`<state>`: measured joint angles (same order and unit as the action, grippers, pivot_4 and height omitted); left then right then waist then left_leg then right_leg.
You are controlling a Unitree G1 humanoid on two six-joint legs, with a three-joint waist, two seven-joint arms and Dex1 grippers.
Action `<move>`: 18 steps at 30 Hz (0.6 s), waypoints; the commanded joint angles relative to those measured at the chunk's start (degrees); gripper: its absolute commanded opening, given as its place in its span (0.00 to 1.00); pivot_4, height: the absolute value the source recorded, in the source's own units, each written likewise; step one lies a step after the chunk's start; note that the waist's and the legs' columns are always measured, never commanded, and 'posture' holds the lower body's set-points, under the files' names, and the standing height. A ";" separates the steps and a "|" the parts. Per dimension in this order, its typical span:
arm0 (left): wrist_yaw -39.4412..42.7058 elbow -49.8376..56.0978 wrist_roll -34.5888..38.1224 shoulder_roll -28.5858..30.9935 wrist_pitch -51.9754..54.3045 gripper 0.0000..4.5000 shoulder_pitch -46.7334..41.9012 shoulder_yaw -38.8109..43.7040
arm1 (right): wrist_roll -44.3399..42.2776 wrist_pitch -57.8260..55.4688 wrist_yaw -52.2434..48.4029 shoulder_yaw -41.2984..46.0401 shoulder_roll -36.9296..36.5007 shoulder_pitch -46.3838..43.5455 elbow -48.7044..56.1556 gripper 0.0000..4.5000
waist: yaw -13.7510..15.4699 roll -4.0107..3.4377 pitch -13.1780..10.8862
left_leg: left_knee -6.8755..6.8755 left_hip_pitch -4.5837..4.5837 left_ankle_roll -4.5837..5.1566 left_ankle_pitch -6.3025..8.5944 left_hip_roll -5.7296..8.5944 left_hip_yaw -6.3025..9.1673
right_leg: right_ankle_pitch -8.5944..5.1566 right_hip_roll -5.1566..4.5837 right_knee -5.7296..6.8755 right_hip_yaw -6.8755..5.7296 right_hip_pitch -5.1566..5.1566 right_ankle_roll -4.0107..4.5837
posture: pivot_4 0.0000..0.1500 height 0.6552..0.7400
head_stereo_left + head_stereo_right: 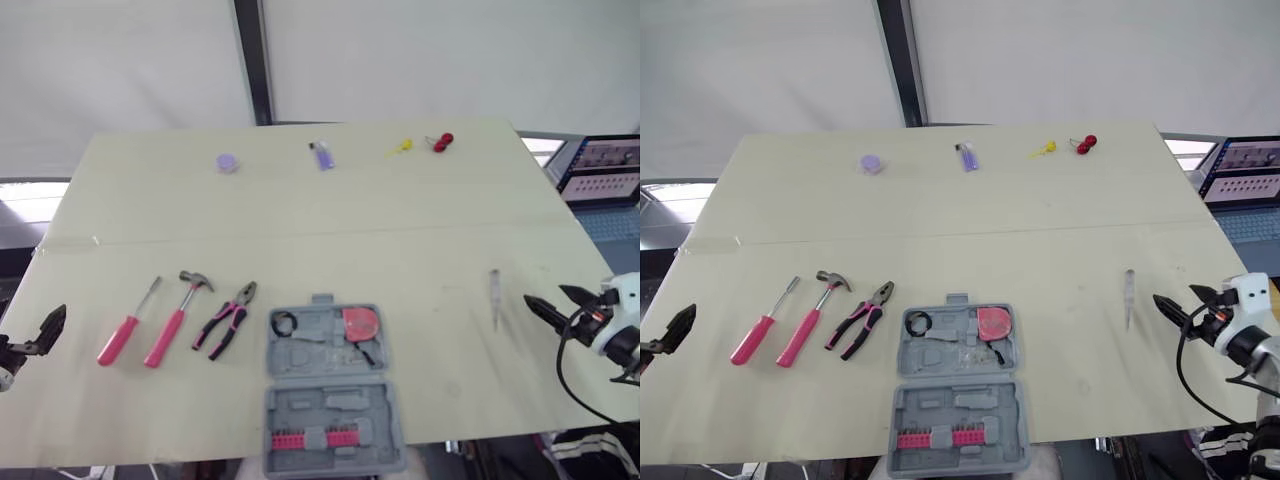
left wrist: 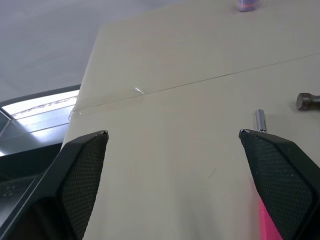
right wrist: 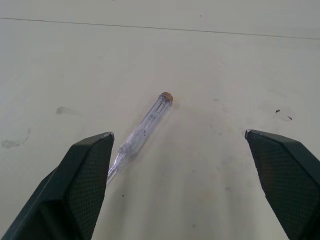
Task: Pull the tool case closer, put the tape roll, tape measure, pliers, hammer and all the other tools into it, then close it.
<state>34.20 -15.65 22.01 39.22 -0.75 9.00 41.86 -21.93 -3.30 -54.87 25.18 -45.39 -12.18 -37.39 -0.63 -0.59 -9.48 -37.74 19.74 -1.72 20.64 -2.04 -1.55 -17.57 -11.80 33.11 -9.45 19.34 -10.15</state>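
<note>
Open at the table's (image 1: 430,225) near edge, the grey tool case (image 1: 300,407) lies flat at centre, its lid folded out toward the far side. The nearer half carries a row of pink bits (image 1: 312,439). In the farther half a black tape roll (image 1: 275,324) sits at the left corner and a pink tape measure (image 1: 361,322) at the right.

Just left of the case, three pink-handled tools lie side by side on the bare table, none touching another: the pliers (image 1: 228,322) closest to the case, then the hammer (image 1: 178,320), then a screwdriver (image 1: 130,325) outermost. All three angle their working ends toward the far side.

The left pincer (image 2: 172,133) hangs at the table's left edge with its black fingers spread wide and nothing between them, well apart from the screwdriver. The right pincer (image 1: 545,294) hovers near the right edge, likewise spread and empty. It faces a clear-bodied tester screwdriver (image 3: 145,127) that lies close by but untouched.

Along the far edge stand four small items, well apart from everything else: a purple round piece (image 1: 228,162), a purple oblong piece (image 1: 322,155), a yellow piece (image 1: 400,149) and a red piece (image 1: 442,142). Beyond the right corner a laptop (image 1: 600,170) glows.
</note>
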 commanded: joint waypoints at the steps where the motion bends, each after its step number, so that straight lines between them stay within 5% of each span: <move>1: -0.55 1.87 0.17 0.16 -0.77 1.00 -0.02 0.12 | -0.44 1.52 -1.21 0.67 -0.88 -0.27 0.13 0.99 | -0.98 -0.06 -0.05 | 0.09 0.02 0.09 -0.08 0.20 0.47 | -0.01 -0.19 -0.21 -0.57 -0.42 -0.03 | 1.00 1.00; 4: -0.67 2.69 0.05 -0.06 -0.63 1.00 0.05 -0.74 | 0.13 1.93 -1.14 0.33 -1.22 -0.11 0.20 0.99 | -1.62 0.01 -0.01 | 0.62 0.33 0.27 -0.71 1.09 2.19 | -0.02 -1.11 -0.75 -2.40 -1.35 -0.20 | 1.00 1.00; 18: -1.35 5.03 0.21 -0.39 0.38 1.00 0.31 -2.23 | 1.77 3.02 -1.52 -0.21 -1.85 0.79 0.48 0.99 | -0.90 -0.03 -0.08 | 0.47 0.29 0.01 -0.83 0.82 1.33 | -0.01 -0.66 -0.42 -1.18 -0.25 -0.19 | 1.00 1.00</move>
<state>33.39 -12.41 22.03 38.83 -0.02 9.04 39.23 -20.14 -1.18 -55.54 24.65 -45.57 -11.70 -37.76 -1.53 -0.62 -9.57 -37.27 20.06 -1.71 19.81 -1.22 -0.28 -17.58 -12.45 32.75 -10.58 19.20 -10.33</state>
